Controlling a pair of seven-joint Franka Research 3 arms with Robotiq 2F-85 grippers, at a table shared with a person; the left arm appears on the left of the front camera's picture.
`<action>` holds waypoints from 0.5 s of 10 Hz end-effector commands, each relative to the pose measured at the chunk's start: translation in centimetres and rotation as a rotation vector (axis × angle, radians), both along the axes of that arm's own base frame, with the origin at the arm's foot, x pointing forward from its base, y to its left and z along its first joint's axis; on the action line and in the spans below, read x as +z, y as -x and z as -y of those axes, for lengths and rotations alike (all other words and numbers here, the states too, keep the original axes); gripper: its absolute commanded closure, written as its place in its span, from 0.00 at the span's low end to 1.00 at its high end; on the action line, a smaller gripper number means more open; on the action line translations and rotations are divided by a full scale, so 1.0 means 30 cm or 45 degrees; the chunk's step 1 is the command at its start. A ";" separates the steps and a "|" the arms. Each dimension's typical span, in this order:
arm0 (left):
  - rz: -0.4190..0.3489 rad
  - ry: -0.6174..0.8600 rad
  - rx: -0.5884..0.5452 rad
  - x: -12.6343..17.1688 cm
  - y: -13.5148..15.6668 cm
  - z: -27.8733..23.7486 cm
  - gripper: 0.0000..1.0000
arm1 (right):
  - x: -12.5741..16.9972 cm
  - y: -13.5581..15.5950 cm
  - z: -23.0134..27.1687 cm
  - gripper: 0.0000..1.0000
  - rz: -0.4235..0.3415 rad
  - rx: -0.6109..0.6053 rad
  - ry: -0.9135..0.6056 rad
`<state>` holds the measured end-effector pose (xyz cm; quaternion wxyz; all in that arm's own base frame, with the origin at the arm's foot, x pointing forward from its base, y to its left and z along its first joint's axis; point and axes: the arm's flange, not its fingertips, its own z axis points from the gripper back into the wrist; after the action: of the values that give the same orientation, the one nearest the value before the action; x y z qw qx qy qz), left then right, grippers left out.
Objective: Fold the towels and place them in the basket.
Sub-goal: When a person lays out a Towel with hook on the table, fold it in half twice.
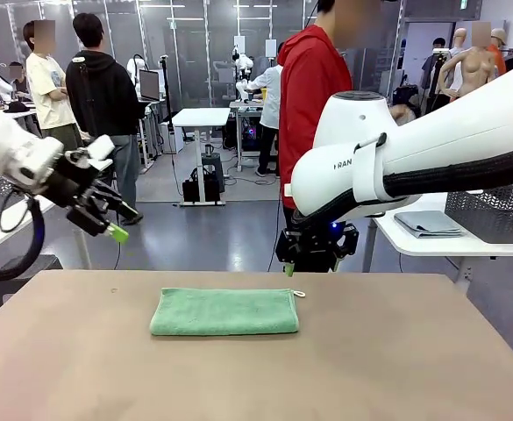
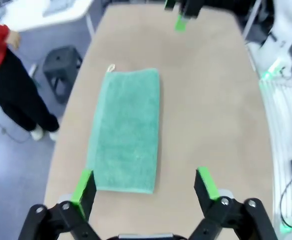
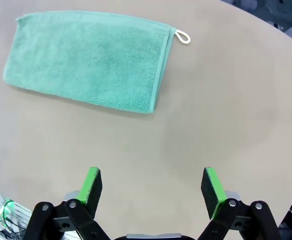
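Observation:
A mint green towel (image 1: 224, 311) lies folded in a flat rectangle on the brown table (image 1: 81, 368), its small white loop tag (image 3: 183, 36) at one corner. My left gripper (image 1: 114, 224) hangs open in the air above the table's far left edge. In its wrist view the open left gripper (image 2: 146, 182) looks down at the towel (image 2: 126, 130). My right gripper (image 1: 313, 261) hovers open above the table, right of the towel. The right gripper (image 3: 153, 187) holds nothing, and the towel (image 3: 88, 62) lies beyond it. A pale blue-grey towel (image 1: 427, 224) lies folded beside the dark mesh basket (image 1: 495, 215).
The basket and blue-grey towel sit on a white side table (image 1: 449, 246) at the right, off the brown table. A person in a red top (image 1: 313, 88) stands at the far side. A black stool (image 2: 63, 65) stands on the floor beside the table.

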<state>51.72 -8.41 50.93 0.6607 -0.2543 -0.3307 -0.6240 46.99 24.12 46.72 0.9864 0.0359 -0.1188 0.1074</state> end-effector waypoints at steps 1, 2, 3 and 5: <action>-0.032 0.137 -0.120 -0.023 0.032 -0.097 0.00 | 0.012 -0.002 0.000 0.00 0.002 -0.023 0.025; -0.049 0.187 -0.153 -0.021 0.029 -0.136 0.00 | 0.012 -0.002 0.000 0.00 0.002 -0.023 0.025; -0.067 0.205 -0.136 -0.023 0.019 -0.155 0.00 | 0.012 -0.002 0.000 0.00 0.002 -0.023 0.025; -0.085 0.194 -0.076 -0.022 0.002 -0.169 0.00 | 0.012 -0.002 0.000 0.00 0.002 -0.023 0.025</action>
<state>50.81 -2.95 49.69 0.6254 -0.3320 -0.3439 -0.6167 47.00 24.08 46.74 0.9863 0.0321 -0.1188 0.1096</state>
